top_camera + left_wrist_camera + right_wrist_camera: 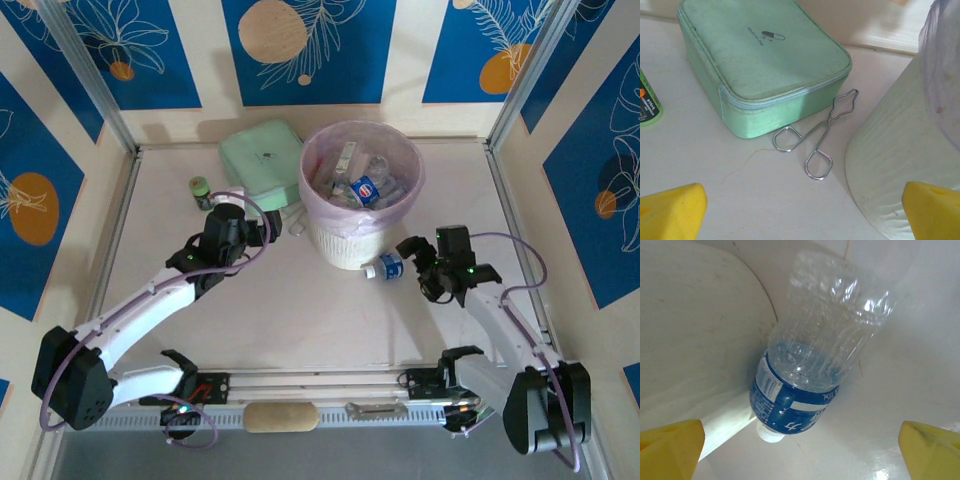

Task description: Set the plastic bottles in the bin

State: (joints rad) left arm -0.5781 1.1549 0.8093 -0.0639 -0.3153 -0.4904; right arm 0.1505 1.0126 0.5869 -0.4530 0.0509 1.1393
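One clear plastic bottle (385, 266) with a blue label and white cap lies on the table against the base of the bin (335, 240), a round white wastebasket with a pink liner. Several more bottles (365, 188) are piled inside it. My right gripper (415, 268) is open just right of the lying bottle. In the right wrist view that bottle (810, 360) lies ahead of the open right gripper (800, 455), cap toward me, touching the bin wall (695, 325). My left gripper (262, 226) is open left of the bin and holds nothing; its yellow fingertips (672, 210) frame bare table.
A flat mint-green box (262, 160) sits behind my left gripper, left of the bin. Metal tongs (817, 135) lie between that box (760, 65) and the bin wall (900, 165). A small dark jar with a green lid (201, 190) stands farther left. Walls enclose the table.
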